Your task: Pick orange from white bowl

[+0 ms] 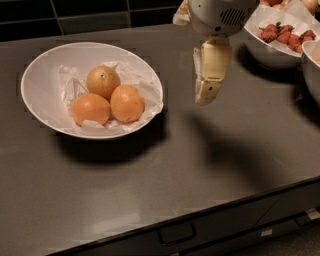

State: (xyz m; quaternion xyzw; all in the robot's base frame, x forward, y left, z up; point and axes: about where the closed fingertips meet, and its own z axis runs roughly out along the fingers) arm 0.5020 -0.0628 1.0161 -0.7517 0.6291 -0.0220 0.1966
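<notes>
Orange (103, 81) in white bowl (36, 87) — well left of the empty jaws, their gap unclear.

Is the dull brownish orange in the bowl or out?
In: the dull brownish-yellow orange sits inside the paper-lined white bowl; the gripper hangs to the bowl's right, apart.

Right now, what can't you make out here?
Camera view:
Gripper, hanging above the dark table right of the paper-lined white bowl: arm cut off by top edge.
White strawberry bowl: cropped by top edge, partly behind the arm.
Bowl at right edge: mostly cropped.
Dull brownish orange: underside hidden by the two oranges in front.
</notes>
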